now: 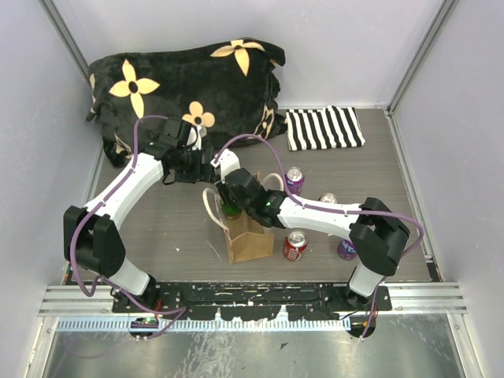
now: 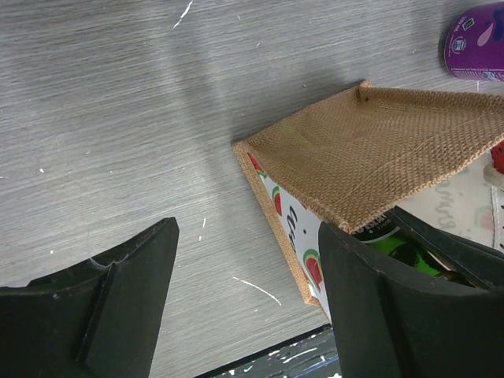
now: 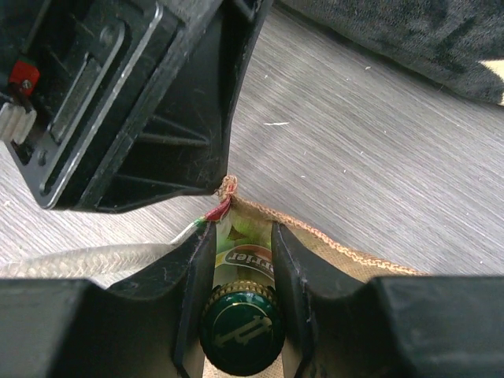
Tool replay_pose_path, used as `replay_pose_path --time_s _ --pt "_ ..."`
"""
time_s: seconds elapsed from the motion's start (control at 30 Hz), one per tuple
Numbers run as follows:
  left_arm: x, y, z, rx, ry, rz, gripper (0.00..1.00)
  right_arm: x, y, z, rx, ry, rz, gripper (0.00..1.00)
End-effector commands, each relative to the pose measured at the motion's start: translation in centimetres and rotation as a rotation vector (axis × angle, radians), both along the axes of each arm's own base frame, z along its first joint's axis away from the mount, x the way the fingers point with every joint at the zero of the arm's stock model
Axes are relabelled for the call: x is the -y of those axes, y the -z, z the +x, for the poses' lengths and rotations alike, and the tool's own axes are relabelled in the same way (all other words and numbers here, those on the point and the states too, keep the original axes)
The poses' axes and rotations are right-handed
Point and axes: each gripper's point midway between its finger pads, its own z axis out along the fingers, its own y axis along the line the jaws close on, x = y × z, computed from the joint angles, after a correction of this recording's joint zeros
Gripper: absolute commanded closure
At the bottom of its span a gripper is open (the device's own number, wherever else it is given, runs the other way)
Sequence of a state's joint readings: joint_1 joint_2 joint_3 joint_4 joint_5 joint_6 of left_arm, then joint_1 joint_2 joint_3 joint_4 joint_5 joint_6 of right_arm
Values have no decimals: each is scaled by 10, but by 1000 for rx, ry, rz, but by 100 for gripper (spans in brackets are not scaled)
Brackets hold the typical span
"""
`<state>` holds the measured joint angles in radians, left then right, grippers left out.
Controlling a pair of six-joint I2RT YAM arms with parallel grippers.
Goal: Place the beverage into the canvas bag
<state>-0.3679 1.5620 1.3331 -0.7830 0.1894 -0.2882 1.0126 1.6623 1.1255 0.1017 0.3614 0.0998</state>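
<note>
**Item 1, right claw** (image 3: 240,264): closed on the beverage (image 3: 240,331), a green glass bottle with a green cap. The two fingers press on either side of its neck, and the cap sits just behind the fingertips.

**Item 2, the beverage:** it stands upright in the right claw's grip, at the mouth of the canvas bag (image 3: 331,244). The bottle is by the bag's corner seam, directly ahead of the fingertips. I see its green glass past the jute wall in the left wrist view. I cannot tell how deep it reaches.

**Item 3, the canvas bag:** a tan jute tote, upright on the grey table (image 1: 173,228), directly beneath the right claw. A cream rope handle (image 3: 94,256) trails to one side of the right claw's fingers. The outer side shows a watermelon print.

**Item 4, left claw** (image 2: 248,228): its fingers (image 2: 118,307) are spread wide with nothing between them but bare table and the bag's corner. One finger lies at the bag's open edge. I cannot tell whether it touches. The claw's black housing fills the space just ahead of the right claw.

**Item 5, surroundings:**
- A purple can (image 2: 476,39) stands well beyond the left claw, past the bag.
- A red can (image 1: 295,244) stands just beside the bag, under the right forearm.
- The black flowered cushion (image 1: 189,87) lies beyond both claws.
- The striped cloth (image 1: 324,128) also lies beyond both claws.
</note>
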Motion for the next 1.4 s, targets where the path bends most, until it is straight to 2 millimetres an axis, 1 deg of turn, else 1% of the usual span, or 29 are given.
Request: replay_pose_path --time_s 0.0,0.2,0.27,0.37,0.4,0.47,0.53,0.63,0.87,1.1,1.2,1.3,1.37 --pt "3 -5 -3 15 18 -33 21 -21 -70 20 166 28 207 99" --pt "4 -5 -3 13 21 -37 21 -19 -59 25 174 53 182 98" --pt "5 -4 -4 11 23 -39 21 -16 -57 26 177 66 176 81" --pt "6 -3 -3 6 24 -44 21 -15 -61 27 186 68 175 50" --pt "7 -3 -3 5 25 -46 21 -14 -62 26 190 66 172 42" --pt "7 -4 -3 5 26 -48 21 -12 -65 26 200 66 164 32" --pt "8 -3 -2 3 27 -51 21 -10 -68 27 208 73 161 26" --pt "10 -2 -1 -2 28 -56 21 -7 -76 27 221 81 170 22" --pt "15 -3 1 -5 39 -77 21 -1 -101 32 263 119 184 19" --pt "20 0 4 -15 49 -91 22 9 -109 40 286 186 149 18" --pt "20 0 5 -16 49 -93 22 14 -120 42 302 214 153 18" --pt "20 -1 6 -14 47 -90 23 23 -140 54 301 255 154 18" --pt "19 -1 6 -12 46 -88 23 36 -151 75 260 305 148 18"
